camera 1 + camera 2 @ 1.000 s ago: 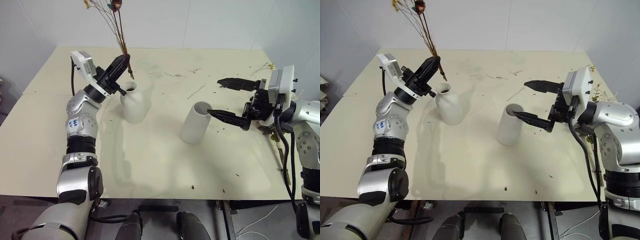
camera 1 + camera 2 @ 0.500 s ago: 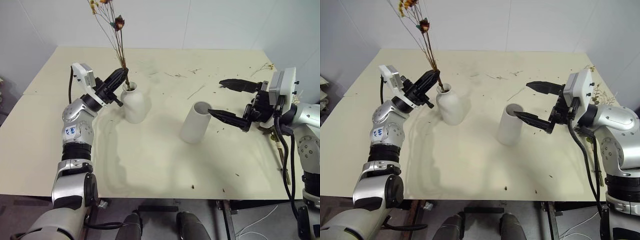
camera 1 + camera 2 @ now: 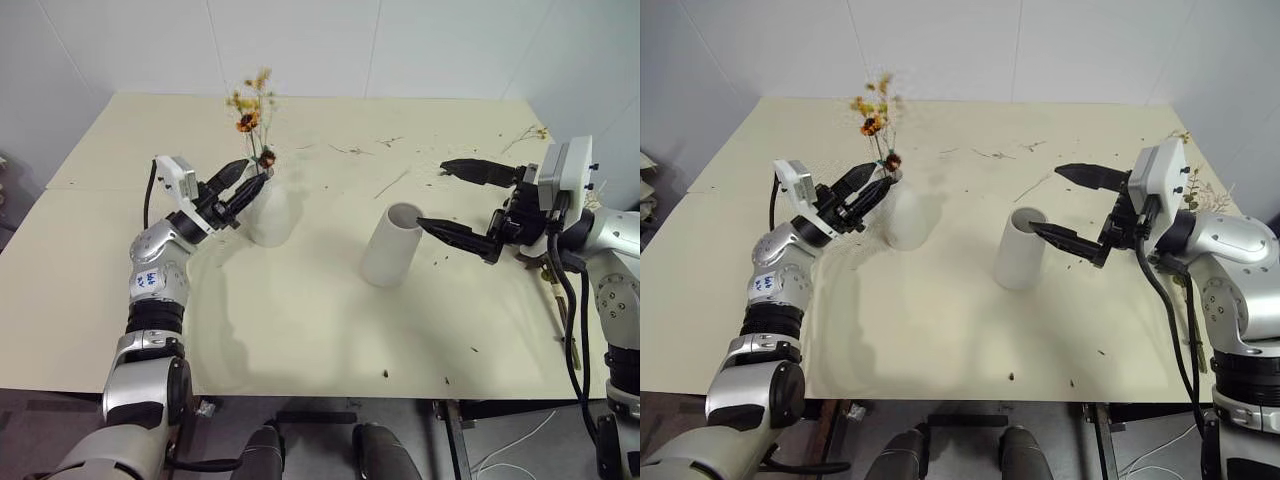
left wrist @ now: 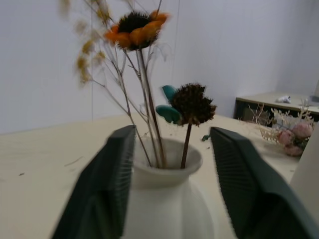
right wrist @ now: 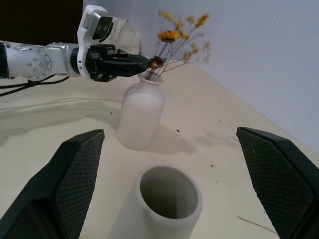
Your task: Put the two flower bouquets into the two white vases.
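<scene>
A wide cream table (image 3: 300,330) carries everything, its surface dotted with loose twig scraps (image 3: 392,183) toward the far right.

The taller white vase (image 3: 391,245), a plain tapered cylinder with a wide mouth, stands right of the table's middle and has nothing in it. The right tool (image 3: 455,203) hovers just beside its rim on the right, its two black fingers (image 5: 67,181) spread wide and holding nothing; in the right wrist view the vase's open mouth lies between them, below and apart from both.

The squat white vase (image 3: 270,212), round-bellied with a narrow neck, stands left of the middle, well apart from the tall one. The left tool (image 3: 243,184) sits at its neck with the fingers (image 4: 107,189) parted, one on each side of the neck; I cannot tell whether they touch it. They pinch nothing.

The larger bouquet (image 4: 288,137), with pink roses and pale sprigs, lies at the far right edge of the table, seen small in the left wrist view.

The small bouquet (image 3: 254,120) stands upright in the squat vase, its thin brown stems passing down through the neck. Its yellow-orange heads rise above the rim, with one dark seed head (image 4: 193,103) and a small teal bit (image 4: 168,110) lower down.
</scene>
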Motion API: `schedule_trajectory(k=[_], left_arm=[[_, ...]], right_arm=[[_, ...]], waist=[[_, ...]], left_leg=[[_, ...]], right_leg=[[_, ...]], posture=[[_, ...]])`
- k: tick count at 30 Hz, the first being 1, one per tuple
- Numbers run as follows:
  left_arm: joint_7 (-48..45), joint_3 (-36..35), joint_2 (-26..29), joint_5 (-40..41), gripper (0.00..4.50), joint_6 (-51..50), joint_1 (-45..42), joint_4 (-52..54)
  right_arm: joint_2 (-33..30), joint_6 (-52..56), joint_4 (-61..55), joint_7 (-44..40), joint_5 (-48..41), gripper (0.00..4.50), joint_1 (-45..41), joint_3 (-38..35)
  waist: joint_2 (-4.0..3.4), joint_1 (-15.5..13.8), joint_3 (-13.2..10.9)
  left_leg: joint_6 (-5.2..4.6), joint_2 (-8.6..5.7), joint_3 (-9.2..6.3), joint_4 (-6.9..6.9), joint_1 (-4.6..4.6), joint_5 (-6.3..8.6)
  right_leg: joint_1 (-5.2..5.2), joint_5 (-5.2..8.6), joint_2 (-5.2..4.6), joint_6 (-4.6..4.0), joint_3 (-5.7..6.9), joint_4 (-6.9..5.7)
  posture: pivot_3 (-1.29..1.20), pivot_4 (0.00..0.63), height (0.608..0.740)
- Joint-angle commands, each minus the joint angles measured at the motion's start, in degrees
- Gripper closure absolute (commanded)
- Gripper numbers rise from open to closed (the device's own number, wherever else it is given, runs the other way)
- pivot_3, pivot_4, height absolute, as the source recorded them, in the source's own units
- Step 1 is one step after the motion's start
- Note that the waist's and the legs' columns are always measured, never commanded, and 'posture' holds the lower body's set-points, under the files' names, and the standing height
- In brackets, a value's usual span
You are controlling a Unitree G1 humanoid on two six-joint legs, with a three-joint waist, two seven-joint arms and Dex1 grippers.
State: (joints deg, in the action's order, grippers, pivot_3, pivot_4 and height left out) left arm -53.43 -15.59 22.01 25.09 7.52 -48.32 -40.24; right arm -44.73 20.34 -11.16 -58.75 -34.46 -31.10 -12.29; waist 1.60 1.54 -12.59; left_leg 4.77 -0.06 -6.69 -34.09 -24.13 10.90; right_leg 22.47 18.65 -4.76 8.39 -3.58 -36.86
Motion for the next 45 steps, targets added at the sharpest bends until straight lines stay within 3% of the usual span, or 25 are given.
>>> schedule_trajectory(k=[1, 4, 11, 16, 22, 31, 45], left_arm=[[-1.5, -0.1, 3.2, 0.2, 0.86, -0.9, 0.5, 5.8], [-4.1, 0.2, 8.2, -0.2, 0.04, -2.8, 3.1, 10.5], [-11.2, -0.5, 19.8, 4.3, 0.04, -12.9, 9.2, 23.0], [-13.3, -0.7, 23.0, 10.5, 0.04, -24.0, 13.7, 34.9], [-10.3, -1.7, 21.3, 15.5, 0.04, -30.0, 17.8, 44.3], [-4.6, -4.9, 19.9, 20.5, 0.04, -35.1, 26.0, 53.6], [-1.7, -7.9, 21.7, 23.9, 0.04, -38.0, 28.6, 58.5]], right_arm=[[-2.0, 0.6, -1.1, 0.9, -1.2, 0.0, -0.3, -3.8], [-4.6, 4.4, 1.2, 2.9, -2.3, 0.0, 0.1, -7.6], [-15.3, 16.8, 15.3, 11.4, 3.0, 0.0, -1.2, -11.6], [-23.3, 25.1, 29.8, 12.6, 8.9, 0.0, -5.4, -5.7], [-27.1, 30.0, 45.2, 7.3, 17.4, 0.0, -14.0, 6.4], [-23.1, 35.6, 63.7, -0.8, 28.1, 0.0, -32.9, 19.6], [-15.4, 40.2, 67.9, -6.0, 33.8, 0.0, -33.8, 25.3]], waist=[[0.0, 0.0, 0.0], [-0.01, 0.2, 0.0], [-0.03, -0.1, 0.0], [-0.12, 0.1, 0.0], [-0.24, 0.9, 0.0], [-0.46, 1.8, -0.1], [-0.46, 1.5, -0.1]], left_leg=[[0.0, 0.0, 0.0, 0.0, 0.0, 0.0], [0.0, 0.0, 0.0, 0.01, 0.0, 0.0], [-0.02, 0.02, 0.01, 0.09, 0.02, -0.01], [-0.02, 0.01, 0.05, 0.12, 0.02, -0.01], [-0.03, 0.1, 0.14, 0.28, 0.07, -0.01], [-0.05, 0.13, 0.29, 0.36, 0.06, 0.04], [-0.04, 0.09, 0.3, 0.28, 0.02, 0.05]], right_leg=[[0.0, 0.0, 0.0, 0.0, 0.0, 0.0], [0.0, 0.0, 0.0, 0.0, -0.01, 0.01], [0.01, 0.04, 0.0, -0.1, -0.03, 0.01], [0.0, 0.04, -0.02, -0.12, -0.05, 0.09], [0.06, 0.09, 0.02, -0.23, -0.05, 0.18], [0.14, 0.1, 0.04, -0.23, -0.17, 0.31], [0.12, 0.05, 0.03, -0.14, -0.21, 0.32]], posture=[[0.0, 0.15, 0.74], [0.0, 0.15, 0.74], [0.0, 0.15, 0.74], [0.0, 0.15, 0.74], [0.0, 0.15, 0.74], [0.0, 0.15, 0.74], [0.0, 0.15, 0.74]])
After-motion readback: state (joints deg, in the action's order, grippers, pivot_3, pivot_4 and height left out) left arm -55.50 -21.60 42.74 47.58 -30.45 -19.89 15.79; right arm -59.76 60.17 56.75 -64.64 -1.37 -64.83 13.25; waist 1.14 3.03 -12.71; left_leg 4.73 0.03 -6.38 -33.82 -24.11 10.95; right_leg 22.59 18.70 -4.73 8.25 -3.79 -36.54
